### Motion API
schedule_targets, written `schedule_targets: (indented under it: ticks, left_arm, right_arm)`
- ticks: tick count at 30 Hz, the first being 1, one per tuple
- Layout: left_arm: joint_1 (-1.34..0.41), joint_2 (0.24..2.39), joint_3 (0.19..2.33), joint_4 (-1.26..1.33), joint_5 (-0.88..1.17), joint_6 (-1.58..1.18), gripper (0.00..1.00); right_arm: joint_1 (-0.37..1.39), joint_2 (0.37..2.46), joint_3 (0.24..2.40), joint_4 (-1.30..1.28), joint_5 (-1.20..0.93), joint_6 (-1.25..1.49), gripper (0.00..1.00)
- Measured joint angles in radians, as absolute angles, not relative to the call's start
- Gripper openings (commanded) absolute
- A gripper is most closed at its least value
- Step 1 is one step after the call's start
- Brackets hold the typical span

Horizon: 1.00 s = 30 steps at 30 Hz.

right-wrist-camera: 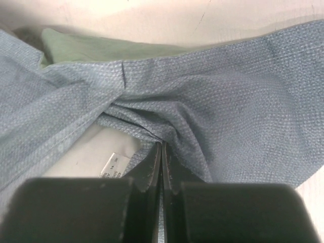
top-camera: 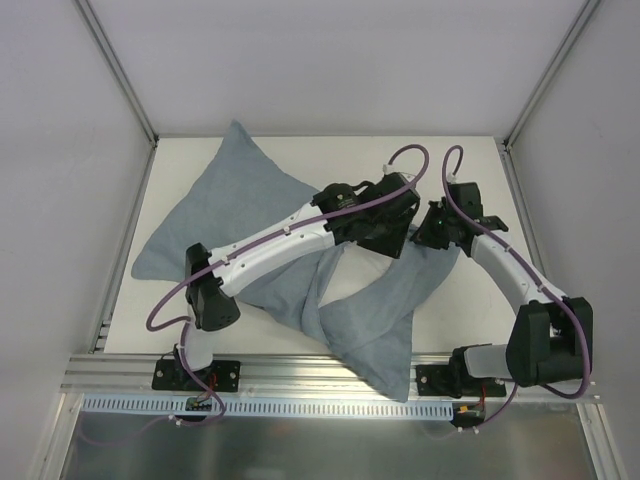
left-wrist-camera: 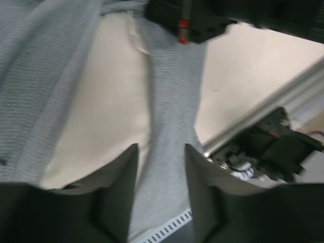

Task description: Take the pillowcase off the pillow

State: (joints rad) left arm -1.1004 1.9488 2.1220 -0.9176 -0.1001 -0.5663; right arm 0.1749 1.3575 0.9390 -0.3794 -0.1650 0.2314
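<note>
Top external: the pillowcase [top-camera: 240,200], blue-grey face up, lies on the surface [top-camera: 330,155]. Its long axis runs diagonally from the far-left corner to the near edge, right of centre. Both arms meet at its right-hand side. Right wrist: the right tool [right-wrist-camera: 162,159] is closed tight. The fabric gathers in a twist onto its tips, so it is judged pinched. The white table top and a tag [right-wrist-camera: 114,167] show just left of the grip, so this is likely the open end. Left wrist: the left tool [left-wrist-camera: 161,185] is part open. A band of pillowcase runs lengthwise between its fingers, unclamped, with bare table top just to its left. Judgement: no pillow is exposed; the cover should strip off along the diagonal.
</note>
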Motion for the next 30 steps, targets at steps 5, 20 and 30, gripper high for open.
schedule_targets:
  ticks: [5, 20, 30]
  left_arm:
    - [-1.096, 2.005, 2.122, -1.000, -0.222, -0.615, 0.54]
    - [-1.103, 2.135, 2.115, -1.018, -0.293, -0.667, 0.99]
    - [-1.068, 2.194, 2.075, -1.000, -0.279, -0.699, 0.00]
  right_arm:
    - [0.176, 1.294, 0.897, -0.384, -0.165, 0.231, 0.01]
    - [0.179, 1.161, 0.785, -0.413, -0.150, 0.217, 0.01]
    - [0.180, 1.028, 0.737, -0.434, -0.092, 0.199, 0.01]
